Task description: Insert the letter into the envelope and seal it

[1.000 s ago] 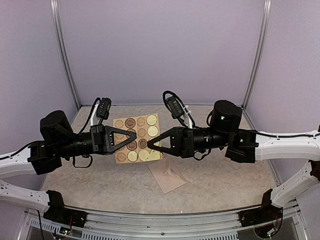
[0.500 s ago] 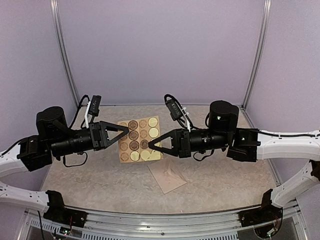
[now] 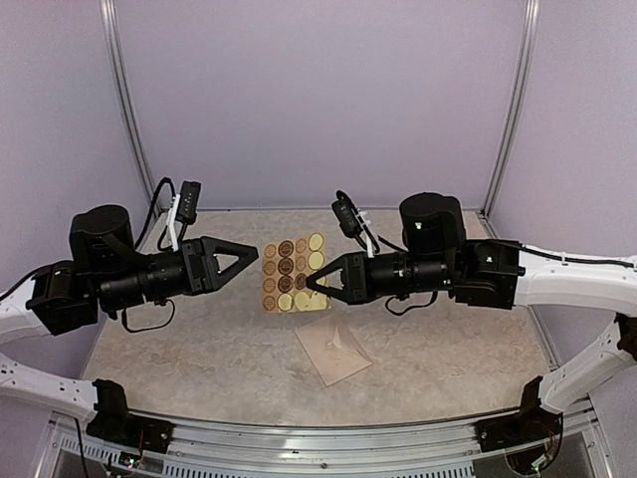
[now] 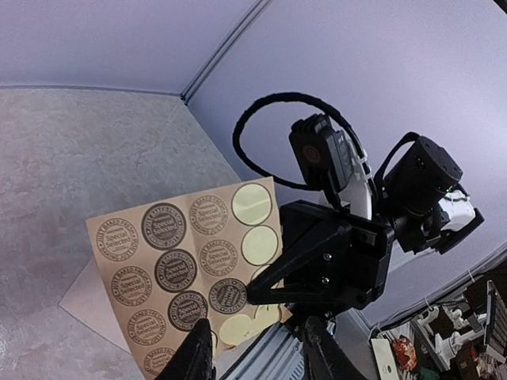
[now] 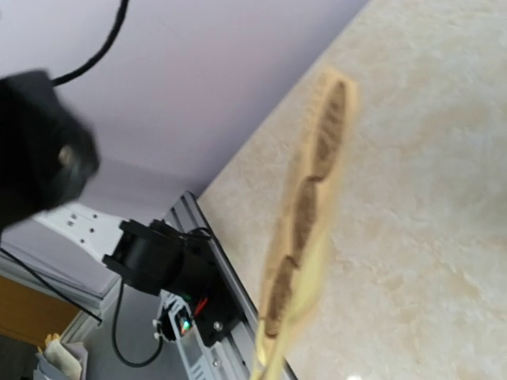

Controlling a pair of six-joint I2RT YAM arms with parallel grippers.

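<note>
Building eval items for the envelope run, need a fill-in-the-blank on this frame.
1. The right gripper holds the ___ up in the air.
2. The left gripper is ___ and grips nothing.
3. The envelope lies flat on the ___.
Missing words: sticker sheet; open; table.

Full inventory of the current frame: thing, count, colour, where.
Tan paper sheet of round stickers: 1, tan with brown and pale circles, held mid-scene above the table.
Pale pinkish-beige paper envelope: 1, pinkish beige, flat on the table, in front of the sheet.
Cream bordered letter: 0, not in view.
Beige mottled table: 1, beige, under everything.
Left gripper: 1, black, open, beside the sheet's left edge.
Right gripper: 1, black, shut on the sheet.
</note>
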